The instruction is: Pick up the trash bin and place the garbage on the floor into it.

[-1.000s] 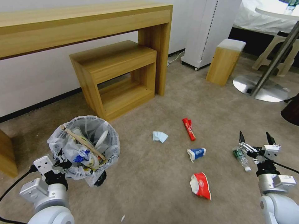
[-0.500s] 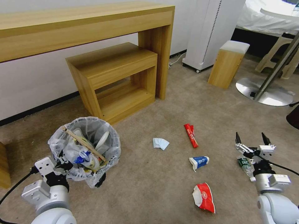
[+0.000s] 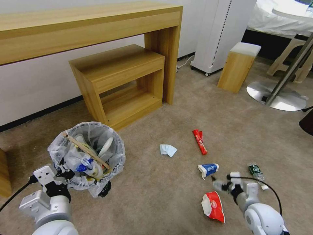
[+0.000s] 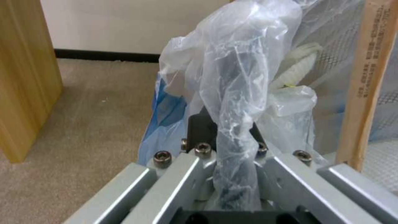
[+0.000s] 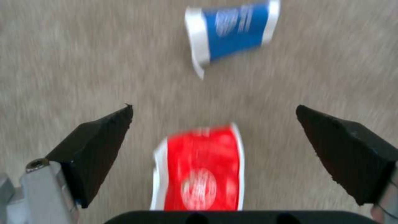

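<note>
1. Head view: left gripper (image 3: 62,171) is clamped on the bag-lined rim of the trash bin (image 3: 87,156), near the wooden bench (image 3: 119,81).
2. Right gripper (image 5: 213,124) hovers spread wide above the red packet (image 5: 201,175) on the floor (image 3: 156,195), beside the blue cup (image 5: 232,31).

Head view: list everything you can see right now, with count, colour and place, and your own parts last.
trash bin: 1, white mesh with clear bag liner, partly filled, held at its rim, near left
red snack packet: 1, floor, below right gripper
rolled red packet: 1, floor, centre
paper cup: 1, blue-white, on its side, floor
tissue: 1, pale blue, floor
plastic bottle: 1, green label, floor, right
desk: 1, wood, by wall
shelf unit: 1, wood, under desk
stool: 1, wood, white top
left gripper: shut on the bin's liner
right gripper: open, above the red snack packet
</note>
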Controlling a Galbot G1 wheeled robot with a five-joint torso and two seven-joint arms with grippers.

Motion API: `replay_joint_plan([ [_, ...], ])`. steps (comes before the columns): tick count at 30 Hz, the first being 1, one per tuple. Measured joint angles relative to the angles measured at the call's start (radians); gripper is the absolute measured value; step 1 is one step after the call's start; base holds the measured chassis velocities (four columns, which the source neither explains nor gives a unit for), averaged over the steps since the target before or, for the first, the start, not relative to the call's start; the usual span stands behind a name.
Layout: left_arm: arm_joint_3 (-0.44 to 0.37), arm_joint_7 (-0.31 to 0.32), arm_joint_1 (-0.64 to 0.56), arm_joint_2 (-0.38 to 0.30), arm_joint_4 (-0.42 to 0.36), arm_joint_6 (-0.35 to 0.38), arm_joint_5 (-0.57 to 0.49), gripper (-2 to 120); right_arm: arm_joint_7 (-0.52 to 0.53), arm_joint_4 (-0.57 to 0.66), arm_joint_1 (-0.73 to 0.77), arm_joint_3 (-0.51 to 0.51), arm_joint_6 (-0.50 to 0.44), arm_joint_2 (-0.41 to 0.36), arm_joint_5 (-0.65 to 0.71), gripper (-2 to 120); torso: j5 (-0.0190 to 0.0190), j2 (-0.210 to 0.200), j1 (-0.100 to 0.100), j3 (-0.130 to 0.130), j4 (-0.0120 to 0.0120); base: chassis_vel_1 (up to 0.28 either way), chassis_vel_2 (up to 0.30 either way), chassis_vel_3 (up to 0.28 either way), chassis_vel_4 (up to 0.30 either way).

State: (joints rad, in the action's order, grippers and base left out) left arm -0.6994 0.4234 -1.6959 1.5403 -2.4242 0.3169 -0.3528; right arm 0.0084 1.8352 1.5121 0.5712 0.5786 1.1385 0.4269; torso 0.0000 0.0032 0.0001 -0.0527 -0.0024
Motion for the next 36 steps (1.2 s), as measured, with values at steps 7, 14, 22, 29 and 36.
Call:
replay_joint_plan([
  [7,-0.002,0.0,-0.001,-0.001,0.004,-0.009,-0.003,0,-0.034,-0.04,0.0,-0.037,0.044,-0.016,0.016,100,-0.0001,0.0,0.0,0.0,0.0,0.0,0.0,0.0,0.0],
  [14,0.004,0.0,0.005,-0.001,0.015,-0.011,-0.001,0,-0.111,-0.131,-0.039,-0.085,0.019,0.034,-0.04,97,0.0,0.0,0.0,0.0,0.0001,0.0,0.0,0.0,0.0],
  [22,-0.001,0.001,0.016,-0.005,0.026,-0.011,-0.001,0,-0.107,-0.188,-0.059,-0.102,0.032,0.041,-0.067,69,-0.0001,0.0,0.0,0.0,0.0001,0.0,0.0,0.0,0.0],
  [29,0.004,0.001,0.031,-0.001,0.042,-0.01,0.0,0,-0.108,-0.2,-0.058,-0.098,0.028,0.033,-0.071,45,0.0,0.0,0.0,0.0,0.0001,0.0,0.0,0.0,0.0],
  [36,0.005,0.001,0.037,0.0,0.053,-0.01,0.001,0,-0.141,-0.192,-0.054,-0.092,0.01,0.027,-0.101,19,0.0,0.0,0.0,0.0,0.0001,0.0,0.0,0.0,0.0],
])
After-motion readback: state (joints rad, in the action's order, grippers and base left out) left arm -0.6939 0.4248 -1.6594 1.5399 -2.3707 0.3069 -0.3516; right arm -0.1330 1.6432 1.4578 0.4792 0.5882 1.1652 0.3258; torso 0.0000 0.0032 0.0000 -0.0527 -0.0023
